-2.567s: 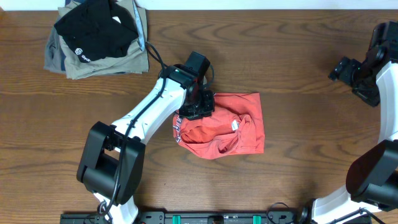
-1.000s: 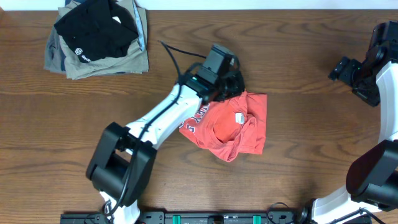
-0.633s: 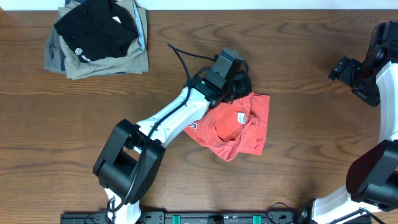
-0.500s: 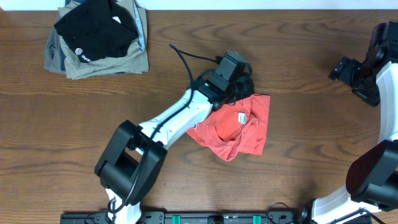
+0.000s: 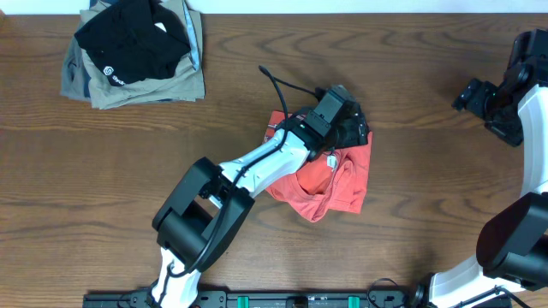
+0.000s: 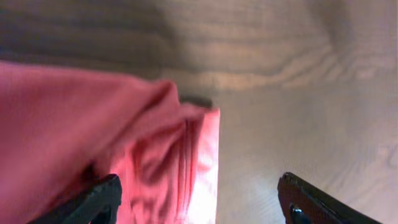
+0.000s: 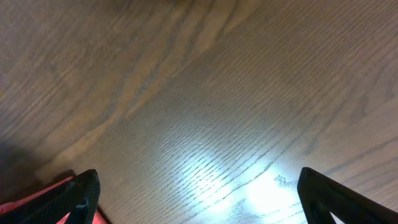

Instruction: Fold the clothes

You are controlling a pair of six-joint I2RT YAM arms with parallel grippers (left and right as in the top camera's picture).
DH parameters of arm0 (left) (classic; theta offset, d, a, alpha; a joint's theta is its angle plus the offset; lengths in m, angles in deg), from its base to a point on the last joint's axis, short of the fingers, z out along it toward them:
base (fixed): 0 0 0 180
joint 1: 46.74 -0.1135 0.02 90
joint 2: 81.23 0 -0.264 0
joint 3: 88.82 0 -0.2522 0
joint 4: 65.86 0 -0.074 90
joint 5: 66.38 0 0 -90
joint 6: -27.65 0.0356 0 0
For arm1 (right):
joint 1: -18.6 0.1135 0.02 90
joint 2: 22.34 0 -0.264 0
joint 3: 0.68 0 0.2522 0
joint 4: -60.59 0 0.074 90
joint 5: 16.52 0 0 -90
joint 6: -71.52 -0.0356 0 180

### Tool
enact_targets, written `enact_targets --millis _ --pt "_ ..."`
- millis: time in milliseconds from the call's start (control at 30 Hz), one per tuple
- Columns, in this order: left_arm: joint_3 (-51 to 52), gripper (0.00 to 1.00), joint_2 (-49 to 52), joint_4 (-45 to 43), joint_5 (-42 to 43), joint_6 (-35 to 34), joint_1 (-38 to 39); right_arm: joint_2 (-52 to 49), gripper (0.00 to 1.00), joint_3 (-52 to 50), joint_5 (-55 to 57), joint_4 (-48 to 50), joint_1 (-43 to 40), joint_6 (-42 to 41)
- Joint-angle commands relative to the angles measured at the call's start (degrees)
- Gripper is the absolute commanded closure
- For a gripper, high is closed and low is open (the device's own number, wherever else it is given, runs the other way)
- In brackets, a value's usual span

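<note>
The clothes, a red-orange T-shirt [image 5: 338, 180], lie crumpled at the table's middle with the white neck tag [image 5: 330, 160] facing up. My left gripper [image 5: 354, 133] hovers over the shirt's far right corner. In the left wrist view the shirt [image 6: 93, 124] fills the left half, and its hemmed edge runs between the fingers of the left gripper [image 6: 199, 208], which is open and grips nothing. My right gripper [image 5: 486, 103] stands open at the far right, well away from the shirt. Between the fingers of the right gripper [image 7: 199, 208] there is only bare wood.
A folded black garment [image 5: 128, 43] with a small white logo lies on a khaki-grey garment [image 5: 141, 87] at the back left corner. A sliver of red cloth [image 7: 31, 202] shows at the bottom left of the right wrist view. The table [image 5: 428, 214] is dark wood.
My left gripper carried the shirt's edge to the right over the shirt, then opened and let the cloth go. The right arm has not moved.
</note>
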Motion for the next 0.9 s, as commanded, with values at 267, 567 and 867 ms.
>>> enact_targets --millis 267,567,867 --pt "-1.51 0.18 -14.73 22.86 -0.55 10.36 -1.33 0.09 0.01 0.52 0.76 -0.07 0.22 0.7" --pt "-0.7 0.18 -9.84 31.74 0.04 10.34 -1.16 0.09 0.01 0.52 0.76 -0.07 0.22 0.72" --pt "-0.7 0.19 -5.38 28.33 7.17 13.68 -0.81 0.09 0.01 0.52 0.76 -0.07 0.22 0.72"
